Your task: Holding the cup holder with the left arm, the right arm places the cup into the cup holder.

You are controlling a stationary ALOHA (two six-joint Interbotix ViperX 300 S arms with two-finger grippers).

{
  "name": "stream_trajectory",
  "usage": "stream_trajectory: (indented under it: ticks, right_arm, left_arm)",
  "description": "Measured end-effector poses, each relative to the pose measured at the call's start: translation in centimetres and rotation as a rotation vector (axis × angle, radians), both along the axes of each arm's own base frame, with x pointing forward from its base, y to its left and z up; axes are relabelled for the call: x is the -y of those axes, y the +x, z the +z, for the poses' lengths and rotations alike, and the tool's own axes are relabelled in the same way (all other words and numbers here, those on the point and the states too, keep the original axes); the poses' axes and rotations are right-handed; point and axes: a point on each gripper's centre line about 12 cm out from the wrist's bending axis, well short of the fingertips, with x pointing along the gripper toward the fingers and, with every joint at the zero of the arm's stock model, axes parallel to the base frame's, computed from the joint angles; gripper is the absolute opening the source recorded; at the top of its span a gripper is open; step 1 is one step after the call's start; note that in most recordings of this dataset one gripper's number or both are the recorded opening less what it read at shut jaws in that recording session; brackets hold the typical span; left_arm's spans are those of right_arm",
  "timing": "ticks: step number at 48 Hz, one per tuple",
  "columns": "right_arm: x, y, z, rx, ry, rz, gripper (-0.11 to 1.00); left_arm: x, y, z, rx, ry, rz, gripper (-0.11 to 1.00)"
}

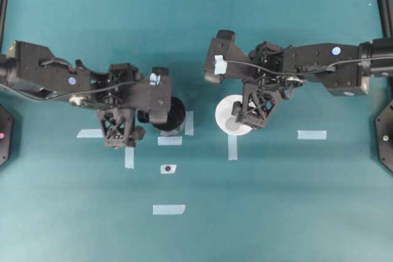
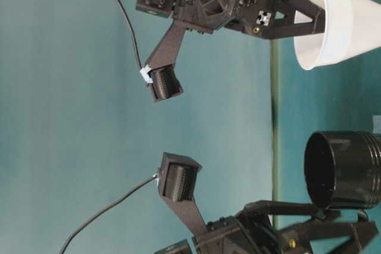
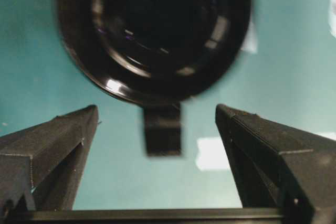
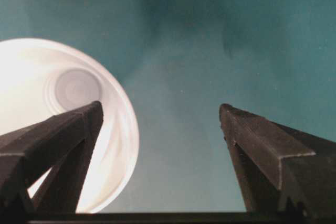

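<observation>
Left claw point(image 3: 157, 171) jaws wide apart, nothing held; cup holder point(image 3: 152, 35) just ahead mid-tabletop, tab point(image 3: 163, 129) between them. Looks rigid, glossy, slippery: take the tab. Right claw point(image 4: 160, 161) also apart, straddling cup point(image 4: 68, 114) rim. Cup looks light, crushable: pinch gently. Holder blurred, cup base visible.

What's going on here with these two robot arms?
Nothing is held yet. The left gripper hangs open just short of the black cup holder, lined up with its handle tab. The right gripper is open too, one finger over the white cup. Cup and holder stand apart on the table.
</observation>
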Motion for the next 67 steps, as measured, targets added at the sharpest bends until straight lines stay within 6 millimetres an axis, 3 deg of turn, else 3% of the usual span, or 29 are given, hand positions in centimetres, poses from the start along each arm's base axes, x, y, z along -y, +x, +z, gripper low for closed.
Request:
stream_trajectory:
  ticks: [19,43,56,62,67]
  right_arm:
    - [0.0,0.2,-0.6,-0.004,0.003,0.000,0.95]
    - [0.0,0.1,-0.6,-0.006,0.003,0.000,0.95]
    - [0.0,0.1,-1.2,-0.025,0.006,0.000,0.94]
    - [0.0,0.1,-1.4,-0.036,0.008,-0.001,0.88]
    - [0.0,0.4,-1.3,-0.031,0.010,-0.004,0.68]
  left_arm:
    - [-0.3,0.2,-1.4,-0.018,-0.005,0.011,0.95]
    - [-0.4,0.3,-1.4,-0.018,-0.005,0.011,0.94]
    - [-0.4,0.4,-1.3,-0.014,-0.003,0.010,0.85]
    - [-0.4,0.4,-1.3,-0.015,-0.004,0.011,0.74]
    - [-0.4,0.4,-1.5,-0.022,-0.006,0.013,0.62]
